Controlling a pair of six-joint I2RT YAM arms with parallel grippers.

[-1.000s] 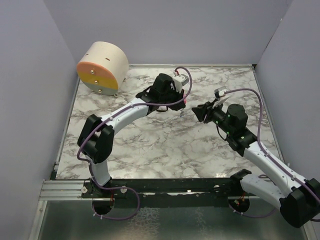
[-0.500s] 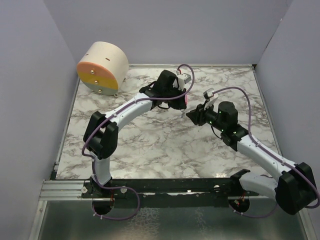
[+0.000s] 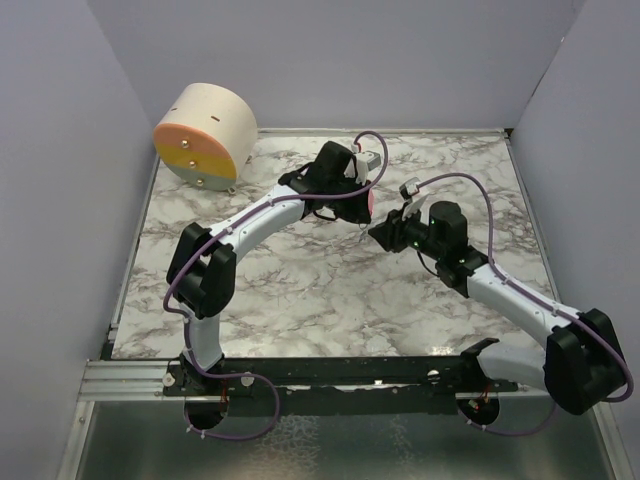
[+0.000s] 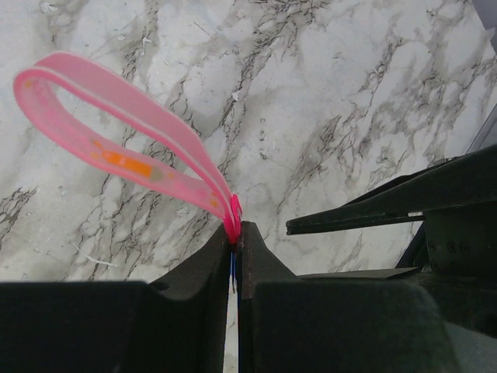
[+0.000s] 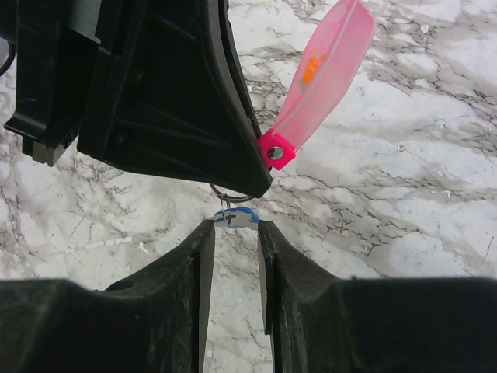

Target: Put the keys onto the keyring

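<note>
My left gripper is shut on the narrow end of the pink strap, which sticks out beyond its tips as a long flat pink loop. In the right wrist view the pink strap juts up to the right from the left gripper's black tip. The thin metal ring hangs just under that tip, with the blue tag below it. My right gripper has its jaws a narrow gap apart. The tag lies right at its fingertips, and they are not pinching it.
A round wooden drum with an orange and yellow face stands at the back left corner. Grey walls close in the marble table on three sides. Purple cables loop over both wrists.
My right gripper has moved left and forward until its fingertips reach the blue tag under the left gripper. The left gripper has stayed almost still with the pink strap in it.
</note>
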